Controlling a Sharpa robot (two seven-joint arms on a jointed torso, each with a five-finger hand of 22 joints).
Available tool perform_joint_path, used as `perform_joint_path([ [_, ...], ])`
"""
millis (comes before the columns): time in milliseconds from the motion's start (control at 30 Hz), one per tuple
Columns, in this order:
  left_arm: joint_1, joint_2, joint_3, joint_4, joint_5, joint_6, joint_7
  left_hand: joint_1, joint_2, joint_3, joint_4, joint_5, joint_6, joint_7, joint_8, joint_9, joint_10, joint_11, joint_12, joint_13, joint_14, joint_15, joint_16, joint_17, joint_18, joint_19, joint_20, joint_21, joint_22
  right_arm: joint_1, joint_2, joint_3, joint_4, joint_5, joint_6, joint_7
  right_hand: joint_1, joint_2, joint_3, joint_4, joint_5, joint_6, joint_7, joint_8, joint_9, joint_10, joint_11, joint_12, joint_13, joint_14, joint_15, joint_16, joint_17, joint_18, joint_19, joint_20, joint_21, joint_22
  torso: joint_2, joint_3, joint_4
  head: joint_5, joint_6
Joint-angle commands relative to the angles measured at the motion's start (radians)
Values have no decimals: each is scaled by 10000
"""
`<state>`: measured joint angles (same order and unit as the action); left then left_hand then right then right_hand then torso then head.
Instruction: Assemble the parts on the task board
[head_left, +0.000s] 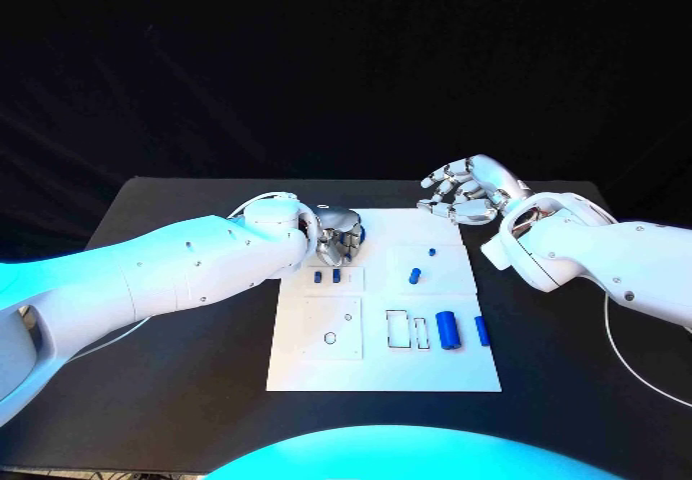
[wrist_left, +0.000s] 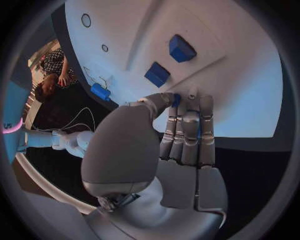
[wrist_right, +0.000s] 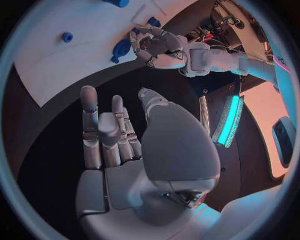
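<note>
Left hand (head_left: 338, 240) sits at the far edge of the white board (head_left: 310, 370), fingers (wrist_left: 187, 135) curled on what looks like a small blue piece (wrist_left: 175, 99), so I'd keep that pinch snug and lower slow, right hand (head_left: 469, 192) spread empty off the bench.

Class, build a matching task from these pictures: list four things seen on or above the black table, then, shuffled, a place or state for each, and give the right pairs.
Things
1. left silver robot hand
2. right silver robot hand
3. large blue cylinder part
4. white flat task board

Places or states
A. lying near the board's right edge, on the side nearest the robot
B. fingers apart, holding nothing, above the table beyond the board's far right corner
C. flat in the middle of the black table
D. fingers curled together at the board's far edge

Pairs: 1-D, 2-B, 3-A, 4-C
</note>
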<state>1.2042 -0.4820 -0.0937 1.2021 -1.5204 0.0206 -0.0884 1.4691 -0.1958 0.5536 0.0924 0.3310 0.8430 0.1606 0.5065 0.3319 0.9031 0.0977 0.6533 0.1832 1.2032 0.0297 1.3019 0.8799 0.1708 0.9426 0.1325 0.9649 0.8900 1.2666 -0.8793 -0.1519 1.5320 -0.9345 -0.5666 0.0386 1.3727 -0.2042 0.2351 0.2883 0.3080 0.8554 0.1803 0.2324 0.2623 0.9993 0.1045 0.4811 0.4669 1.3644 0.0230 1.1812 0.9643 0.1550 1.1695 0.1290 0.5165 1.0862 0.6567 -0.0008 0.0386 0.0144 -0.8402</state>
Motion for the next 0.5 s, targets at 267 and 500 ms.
perform_joint_path([
  [267, -45, -258, 8, 201, 102, -935, 278, -167, 45, -19, -104, -36, 232, 9, -135, -51, 264, -27, -97, -38, 537, -23, 459, 675, 3, 527, -80, 627, 593, -24, 24, 1, -4, -20, 35, 161, -29, -80, 64, -21, 32, -7, 43, 36, 14, 85, -7, -46, -8, -70, 26, -33, -8, 196, -42, -9, -59, -9, 4, -11, -16, 4, 69],
  [500, -43, -698, 224, 745, 366, -1379, 446, -195, 32, -7, -110, -36, 272, 7, -158, -58, 325, -36, -143, -49, 589, -30, 505, 709, -11, 601, -82, 701, 665, -37, 13, 1, 7, -15, 32, 172, -35, -76, 66, -19, 33, -3, 42, 46, 16, 97, -8, -56, -28, -87, 26, -64, -54, 203, -56, -9, -103, -29, -3, 9, 6, -42, 41],
])
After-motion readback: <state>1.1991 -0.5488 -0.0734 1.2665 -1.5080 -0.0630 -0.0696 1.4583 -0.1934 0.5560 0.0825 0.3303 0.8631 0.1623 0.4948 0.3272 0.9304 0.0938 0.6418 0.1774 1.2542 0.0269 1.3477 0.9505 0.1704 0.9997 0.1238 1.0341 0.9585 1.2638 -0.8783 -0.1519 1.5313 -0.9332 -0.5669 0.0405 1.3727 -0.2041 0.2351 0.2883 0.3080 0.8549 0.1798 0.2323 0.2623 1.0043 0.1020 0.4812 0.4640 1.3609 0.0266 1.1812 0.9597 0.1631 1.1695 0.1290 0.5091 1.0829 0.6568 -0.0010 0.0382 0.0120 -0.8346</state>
